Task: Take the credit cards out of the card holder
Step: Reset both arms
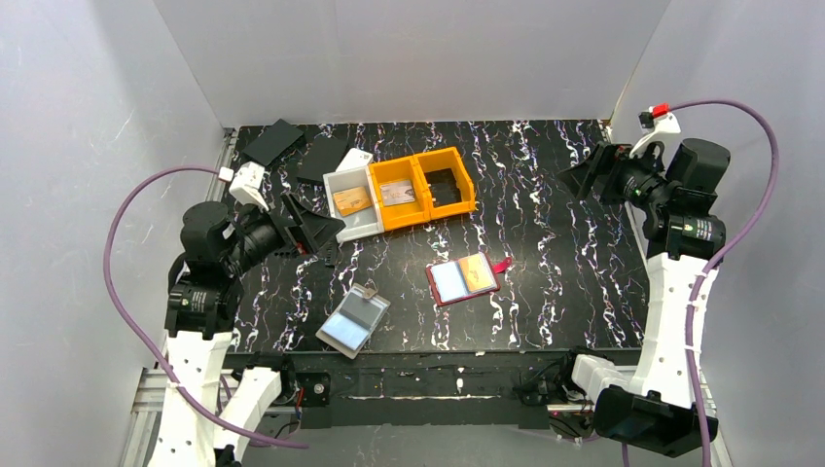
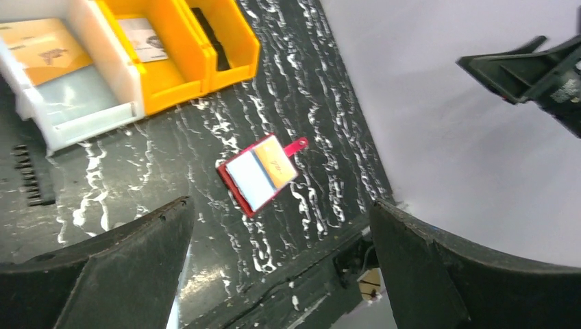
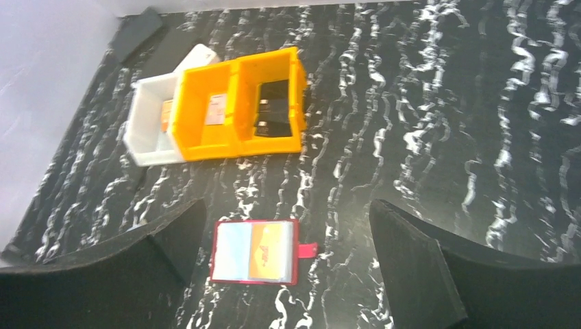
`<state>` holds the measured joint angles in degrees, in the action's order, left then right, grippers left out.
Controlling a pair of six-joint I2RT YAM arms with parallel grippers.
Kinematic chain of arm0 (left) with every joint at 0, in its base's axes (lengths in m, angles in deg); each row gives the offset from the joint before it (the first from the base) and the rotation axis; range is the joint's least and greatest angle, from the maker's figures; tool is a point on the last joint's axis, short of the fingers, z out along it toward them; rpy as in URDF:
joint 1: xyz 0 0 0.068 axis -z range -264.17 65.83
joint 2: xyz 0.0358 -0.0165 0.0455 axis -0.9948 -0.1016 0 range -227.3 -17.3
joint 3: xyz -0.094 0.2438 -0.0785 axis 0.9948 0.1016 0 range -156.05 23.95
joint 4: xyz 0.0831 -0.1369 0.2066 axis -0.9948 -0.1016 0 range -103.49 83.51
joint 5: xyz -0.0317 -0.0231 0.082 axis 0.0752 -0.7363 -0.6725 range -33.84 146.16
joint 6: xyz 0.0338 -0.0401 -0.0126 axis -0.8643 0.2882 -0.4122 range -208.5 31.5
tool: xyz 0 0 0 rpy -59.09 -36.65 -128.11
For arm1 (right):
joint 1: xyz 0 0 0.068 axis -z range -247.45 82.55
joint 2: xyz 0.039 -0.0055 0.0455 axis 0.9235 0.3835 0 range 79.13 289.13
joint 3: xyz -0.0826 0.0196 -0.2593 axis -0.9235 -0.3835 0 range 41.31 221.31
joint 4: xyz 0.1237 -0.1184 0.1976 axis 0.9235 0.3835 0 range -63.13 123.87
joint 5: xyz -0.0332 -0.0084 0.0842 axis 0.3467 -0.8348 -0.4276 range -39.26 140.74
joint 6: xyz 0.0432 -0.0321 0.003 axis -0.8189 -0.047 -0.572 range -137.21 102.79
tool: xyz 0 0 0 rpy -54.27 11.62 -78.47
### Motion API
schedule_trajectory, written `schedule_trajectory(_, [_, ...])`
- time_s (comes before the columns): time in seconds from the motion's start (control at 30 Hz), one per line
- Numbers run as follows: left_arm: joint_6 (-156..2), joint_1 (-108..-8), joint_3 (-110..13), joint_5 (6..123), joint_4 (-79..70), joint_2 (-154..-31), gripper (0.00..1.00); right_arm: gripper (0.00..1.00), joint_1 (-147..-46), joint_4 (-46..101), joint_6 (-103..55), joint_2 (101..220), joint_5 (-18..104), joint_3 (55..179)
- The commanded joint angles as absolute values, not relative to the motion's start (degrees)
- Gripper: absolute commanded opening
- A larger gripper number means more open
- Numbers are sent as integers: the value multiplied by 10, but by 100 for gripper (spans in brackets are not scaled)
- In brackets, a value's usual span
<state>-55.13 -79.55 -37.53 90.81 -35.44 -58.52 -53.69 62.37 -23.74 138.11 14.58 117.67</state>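
Across the black marbled counter point(image 1: 564, 243), both arms sit well apart from the work, left jaws and right jaws spread wide, holding nothing. The red card holder point(image 1: 464, 279) lies open near the middle, in front of the yellow bins point(image 1: 428, 185). Unpinned, it would likely slide or lift with a card. Its orange card point(image 1: 477, 272) and pale card point(image 1: 449, 281) lie flush, so jaws may skid off.

I read the desk point(image 1: 564, 243) as glossy black laminate with white veining. The yellow bins point(image 3: 233, 145) and the white bin point(image 3: 146, 155) look like smooth moulded plastic. The red card holder point(image 3: 255, 251) has shiny clear plastic sleeves. My fingers point(image 3: 425, 274) appear matt black.
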Motion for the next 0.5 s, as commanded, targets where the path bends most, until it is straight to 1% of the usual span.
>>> schedule_trajectory(0.0, [-636, -798, -432, 823, -428, -581, 98, 98, -537, 648, -196, 1383, 259, 1240])
schedule_trajectory(0.07, [-657, -799, -454, 766, -464, -582, 98, 98, -537, 665, -192, 1389, 293, 1255])
schedule_trajectory(0.1, [-646, -799, -450, 777, -457, -581, 98, 98, -537, 666, -196, 1388, 289, 1253])
schedule_trajectory(0.2, [-599, -798, -416, 856, -395, -584, 98, 98, -537, 642, -235, 1377, 271, 1233])
schedule_trajectory(0.33, [-611, -799, -415, 839, -410, -579, 98, 98, -537, 637, -254, 1377, 314, 1243])
schedule_trajectory(0.47, [-613, -798, -421, 855, -413, -579, 98, 98, -537, 657, -257, 1394, 293, 1257])
